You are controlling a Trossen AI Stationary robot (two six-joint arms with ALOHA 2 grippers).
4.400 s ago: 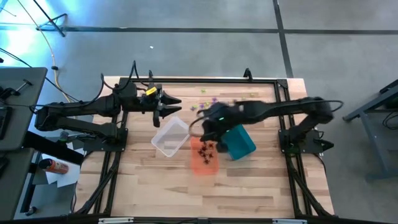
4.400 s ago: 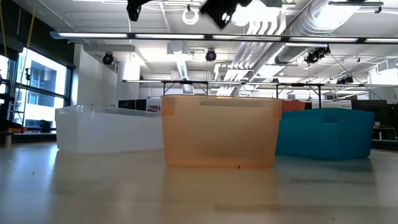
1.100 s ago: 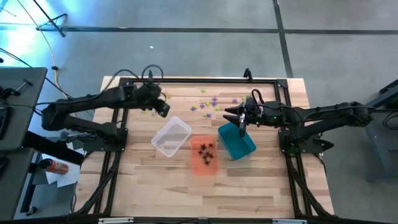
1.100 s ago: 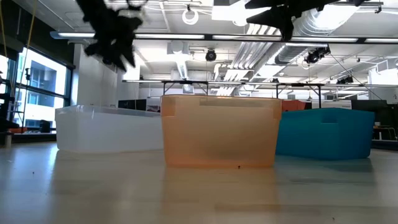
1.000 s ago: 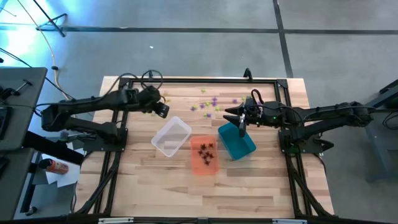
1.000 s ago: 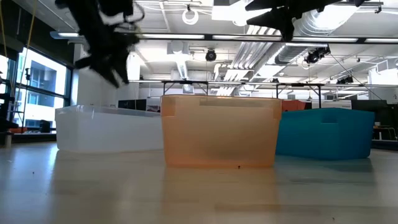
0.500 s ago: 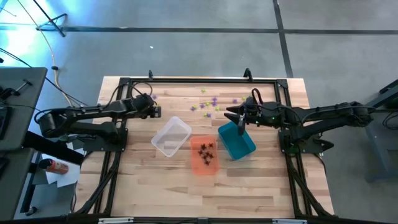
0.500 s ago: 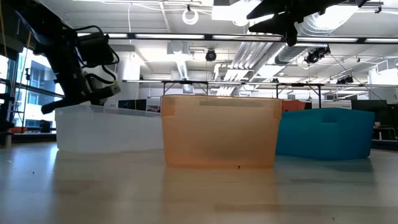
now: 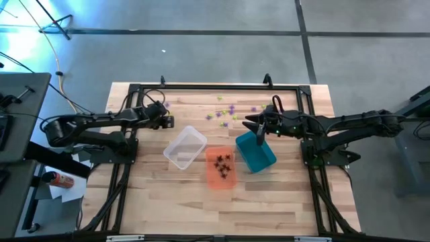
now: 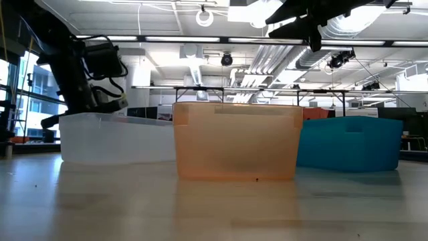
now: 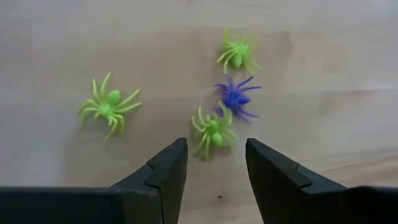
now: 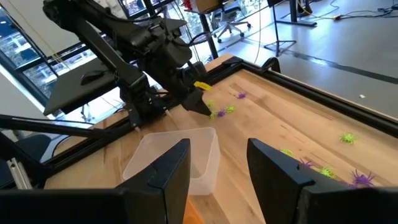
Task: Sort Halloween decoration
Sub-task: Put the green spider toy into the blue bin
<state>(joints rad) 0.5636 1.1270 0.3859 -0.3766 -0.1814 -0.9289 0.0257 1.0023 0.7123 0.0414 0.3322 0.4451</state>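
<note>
Left tool low over a small spider cluster, jaws apart, green one dead ahead between the tips.

High view: left tool [image 9: 163,122] is down at the counter's [image 9: 282,195] far-left corner, beside the clear bin [image 9: 185,148]; right tool [image 9: 259,128] hangs above the teal bin [image 9: 256,153], well apart from that cluster. More spiders [image 9: 228,114] lie scattered at the far middle; black ones sit in the orange bin [image 9: 220,168].
Low view: left arm is down behind the clear bin, right arm up high.
Left wrist view: fingers [image 11: 166,171] spread, nothing held; green spider [image 11: 212,130] sits just ahead of the gap, purple spider [image 11: 236,98] touching or nearly touching it beyond. Left is clearly the nearer arm.
Right wrist view: right tool's jaws apart, empty.
</note>
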